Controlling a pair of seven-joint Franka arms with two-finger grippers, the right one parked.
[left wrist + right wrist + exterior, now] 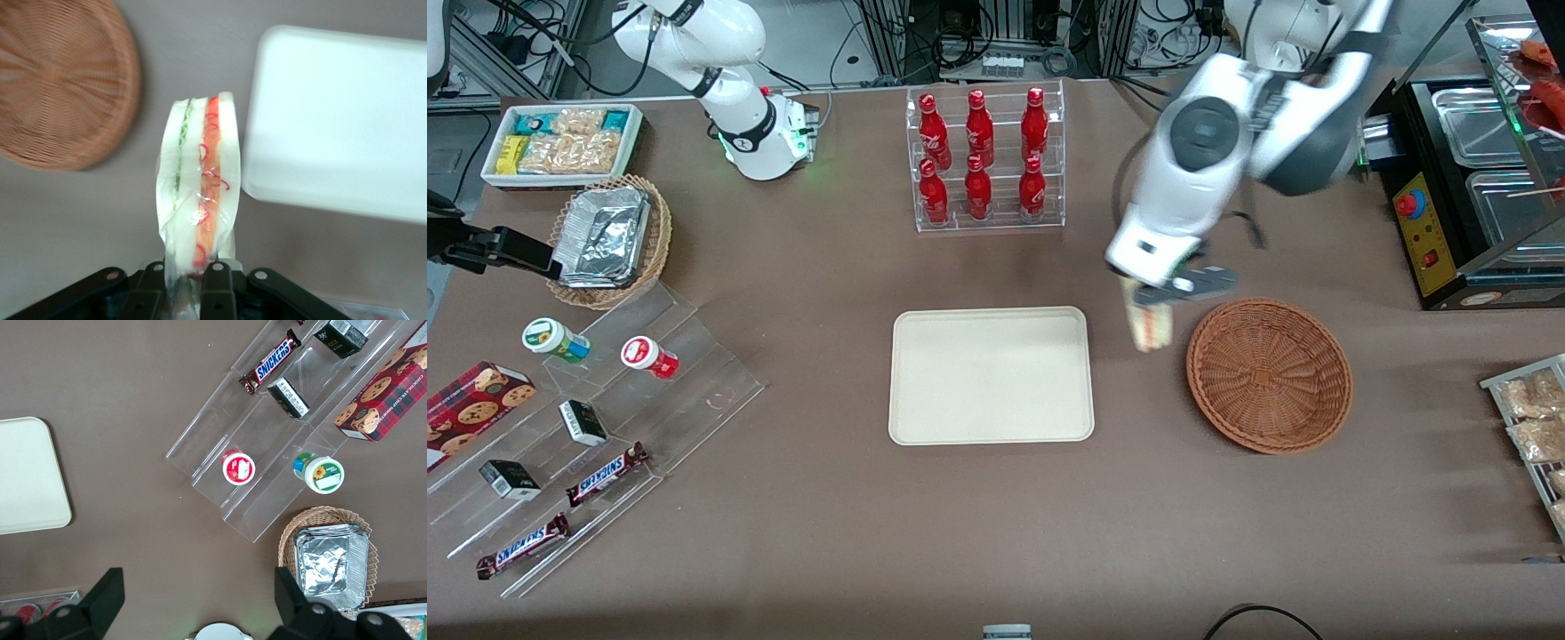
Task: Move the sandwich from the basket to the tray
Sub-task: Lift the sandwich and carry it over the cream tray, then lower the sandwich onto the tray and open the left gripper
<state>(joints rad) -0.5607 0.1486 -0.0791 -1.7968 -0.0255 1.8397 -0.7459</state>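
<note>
My left gripper is shut on the sandwich, a plastic-wrapped wedge of pale bread with red and green filling. It holds it in the air over the bare table between the tray and the basket. The reddish-brown wicker basket holds nothing. The cream tray holds nothing. In the left wrist view the sandwich hangs from the gripper, with the basket to one side and the tray to the other.
A clear rack of red bottles stands farther from the front camera than the tray. A black warmer and snack packets lie toward the working arm's end. A foil basket, a white snack bin and an acrylic snack stand lie toward the parked arm's end.
</note>
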